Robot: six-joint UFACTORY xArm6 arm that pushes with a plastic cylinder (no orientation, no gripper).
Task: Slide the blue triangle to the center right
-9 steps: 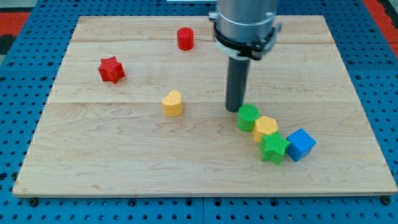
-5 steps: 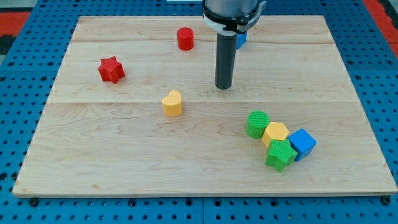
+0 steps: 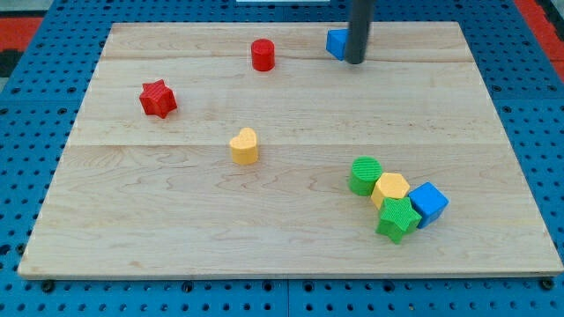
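The blue triangle lies near the view's top, a little right of the middle of the wooden board. The dark rod partly hides its right side. My tip stands just to the right of the blue triangle, at its lower right edge, and seems to touch it.
A red cylinder sits left of the blue triangle. A red star is at the left. A yellow heart is near the middle. At the lower right a green cylinder, yellow hexagon, green star and blue cube cluster together.
My tip has moved from beside the green cylinder toward the view's top, to the blue triangle's right side. The cluster at the lower right shifted slightly at first, then stayed still.
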